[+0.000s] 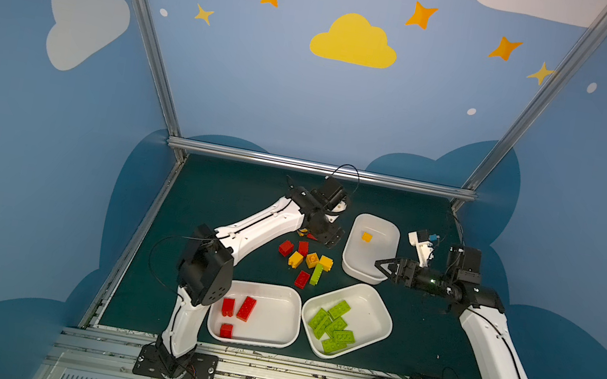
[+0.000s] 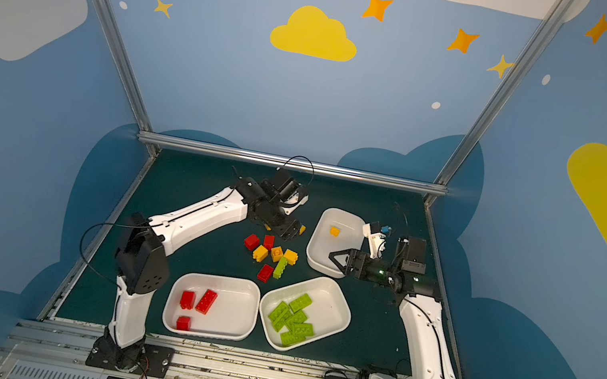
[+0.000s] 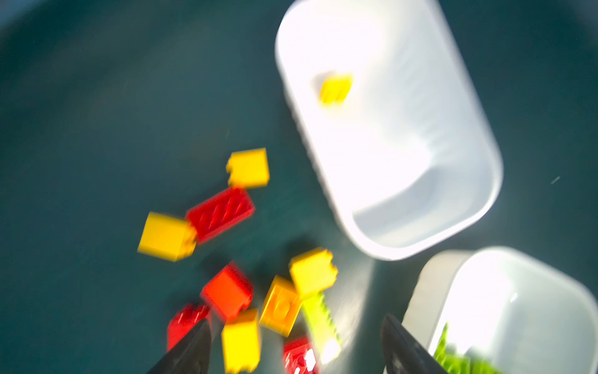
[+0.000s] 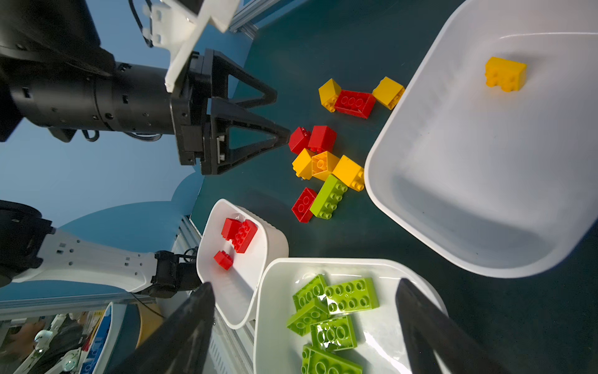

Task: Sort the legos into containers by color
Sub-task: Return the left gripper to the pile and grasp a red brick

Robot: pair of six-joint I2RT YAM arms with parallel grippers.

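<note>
Several loose legos [image 1: 306, 260] in red, yellow and one lime green lie in a cluster on the dark mat. Two yellow ones and a red one [image 4: 354, 103] lie a little farther back. My left gripper [image 4: 283, 116] hovers over that far group, open and empty; its blurred wrist view shows the bricks below the spread fingers [image 3: 194, 349]. My right gripper [image 1: 380, 268] is open and empty at the near rim of the far container [image 1: 375, 253], which holds one yellow brick [image 1: 367, 236]. The near-left container [image 1: 270, 319] holds three red bricks. The near-right container [image 1: 374, 317] holds several green bricks.
The three white trays ring the loose pile on the near and right sides. The left arm's white link [image 1: 257, 224] stretches across the mat's left half. An aluminium frame rail [image 1: 318, 168] borders the back, and another rail [image 1: 263, 360] runs along the front.
</note>
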